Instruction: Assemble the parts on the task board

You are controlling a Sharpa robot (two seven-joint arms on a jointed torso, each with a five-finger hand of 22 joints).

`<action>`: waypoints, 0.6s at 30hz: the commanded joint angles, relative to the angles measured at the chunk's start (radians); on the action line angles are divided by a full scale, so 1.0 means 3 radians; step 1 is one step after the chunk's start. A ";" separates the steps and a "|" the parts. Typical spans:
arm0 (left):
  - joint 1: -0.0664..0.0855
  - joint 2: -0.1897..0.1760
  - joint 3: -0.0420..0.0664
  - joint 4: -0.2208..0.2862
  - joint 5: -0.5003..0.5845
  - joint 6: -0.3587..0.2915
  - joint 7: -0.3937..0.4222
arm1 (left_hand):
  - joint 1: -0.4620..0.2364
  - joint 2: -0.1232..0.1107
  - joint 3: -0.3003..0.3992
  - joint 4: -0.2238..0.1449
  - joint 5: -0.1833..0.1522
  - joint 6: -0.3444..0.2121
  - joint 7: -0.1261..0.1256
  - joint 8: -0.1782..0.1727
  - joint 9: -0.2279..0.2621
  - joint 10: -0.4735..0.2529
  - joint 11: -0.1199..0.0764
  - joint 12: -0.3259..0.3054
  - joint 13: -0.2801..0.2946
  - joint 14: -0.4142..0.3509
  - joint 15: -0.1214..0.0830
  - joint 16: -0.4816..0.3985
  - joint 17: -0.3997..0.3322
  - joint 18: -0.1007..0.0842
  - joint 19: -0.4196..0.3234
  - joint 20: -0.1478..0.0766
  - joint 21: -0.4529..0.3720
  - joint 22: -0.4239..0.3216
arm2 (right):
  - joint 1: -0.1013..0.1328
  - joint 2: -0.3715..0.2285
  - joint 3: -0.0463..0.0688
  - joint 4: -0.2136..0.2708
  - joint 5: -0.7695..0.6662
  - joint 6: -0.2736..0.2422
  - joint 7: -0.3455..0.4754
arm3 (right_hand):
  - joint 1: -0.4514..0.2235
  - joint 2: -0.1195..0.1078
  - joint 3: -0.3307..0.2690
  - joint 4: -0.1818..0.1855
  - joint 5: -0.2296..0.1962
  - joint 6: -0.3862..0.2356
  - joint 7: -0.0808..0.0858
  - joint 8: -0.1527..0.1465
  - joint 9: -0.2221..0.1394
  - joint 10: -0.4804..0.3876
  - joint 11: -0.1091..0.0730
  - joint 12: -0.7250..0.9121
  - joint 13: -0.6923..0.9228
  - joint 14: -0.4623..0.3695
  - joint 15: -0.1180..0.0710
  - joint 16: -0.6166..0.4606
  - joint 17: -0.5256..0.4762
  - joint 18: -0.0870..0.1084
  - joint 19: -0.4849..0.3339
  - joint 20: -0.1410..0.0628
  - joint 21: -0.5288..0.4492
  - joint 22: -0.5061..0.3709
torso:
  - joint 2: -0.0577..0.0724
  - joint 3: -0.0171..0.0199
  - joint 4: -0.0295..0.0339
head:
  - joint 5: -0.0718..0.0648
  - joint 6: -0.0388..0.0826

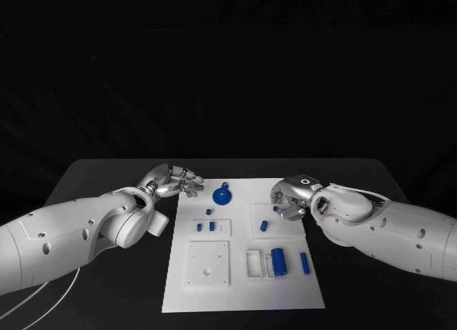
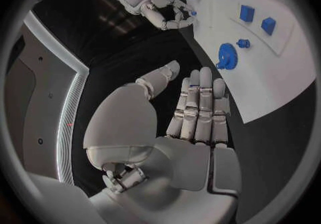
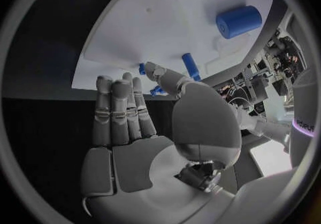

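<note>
Two silver hands hover at the far end of the task board, one at each long edge. Left hand: just off the board's far left corner, above the black table; the wrist view shows its fingers straight and side by side, thumb apart, palm bare, holding nothing. Right hand: over the board's right edge; its wrist view shows the fingers extended together, thumb set off to the side, nothing in the palm.

Between the hands, near the far edge, lies a blue gear-like disc with toothed rim. Toward the near end from it, a small blue peg, then two small blue blocks set in a raised white panel on the left half. On the right half, a short blue pin sits in a square white panel, close to the right hand.

Nearer still: a square white plate with corner holes and a centre hole, nothing in it. Beside it, a white open frame, then a blue cylinder lying in a white cradle, then a slim blue bar flat by the right edge.

Board is matte white, rectangular, long axis running away from the robot.
</note>
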 commanded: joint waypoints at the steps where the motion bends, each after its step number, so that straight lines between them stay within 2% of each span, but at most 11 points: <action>1: 0.0004 -0.0001 0.0004 0.0007 0.0079 0.0059 0.0058 | -0.0011 0.0036 -0.0014 -0.0003 0.0019 -0.0024 -0.0008 0.0019 0.0001 0.0033 0.0000 -0.0006 -0.0005 0.0001 0.0013 -0.0021 0.0005 0.0002 0.0002 0.0031 -0.0021 -0.0001 | -0.0019 0.0022 -0.0009 -0.0008 -0.0109 0.0027 -0.0029 | 0.0035 0.0004 0.0039 0.0007 -0.0031 0.0041 -0.0008 0.0021 -0.0003 0.0036 -0.0010 -0.0012 -0.0010 0.0024 -0.0002 0.0016 -0.0005 0.0051 0.0021 -0.0008 0.0000 0.0057 | 0.0000 0.0000 -0.0001 | 0.0005 -0.0007; 7: 0.0004 -0.0003 0.0004 0.0008 0.0080 0.0062 0.0049 | -0.0014 0.0041 -0.0015 0.0000 0.0019 -0.0024 -0.0009 0.0020 0.0001 0.0035 -0.0001 -0.0006 -0.0006 0.0006 0.0013 -0.0028 0.0007 0.0003 0.0003 0.0032 -0.0023 0.0000 | -0.0039 0.0035 -0.0010 -0.0012 -0.0088 0.0014 -0.0018 | 0.0049 0.0044 0.0098 0.0018 -0.0081 0.0104 -0.0034 0.0050 0.0006 0.0128 -0.0034 0.0005 -0.0016 0.0037 -0.0024 0.0025 -0.0008 0.0051 0.0027 -0.0011 0.0008 0.0063 | 0.0001 0.0003 -0.0001 | 0.0015 -0.0020; 18: 0.0004 -0.0007 0.0004 0.0007 0.0085 0.0071 0.0044 | -0.0011 0.0045 -0.0016 -0.0001 0.0019 -0.0024 -0.0010 0.0022 0.0001 0.0037 -0.0001 -0.0006 -0.0008 0.0013 0.0012 -0.0037 0.0012 0.0005 0.0005 0.0032 -0.0024 0.0001 | -0.0044 0.0048 -0.0010 -0.0014 -0.0072 0.0027 -0.0013 | 0.0023 0.0057 0.0109 0.0017 -0.0088 0.0169 -0.0062 0.0077 0.0019 0.0223 -0.0065 0.0028 -0.0004 0.0051 -0.0054 0.0032 -0.0012 0.0051 0.0038 -0.0018 0.0025 0.0065 | 0.0000 0.0001 -0.0001 | 0.0012 -0.0036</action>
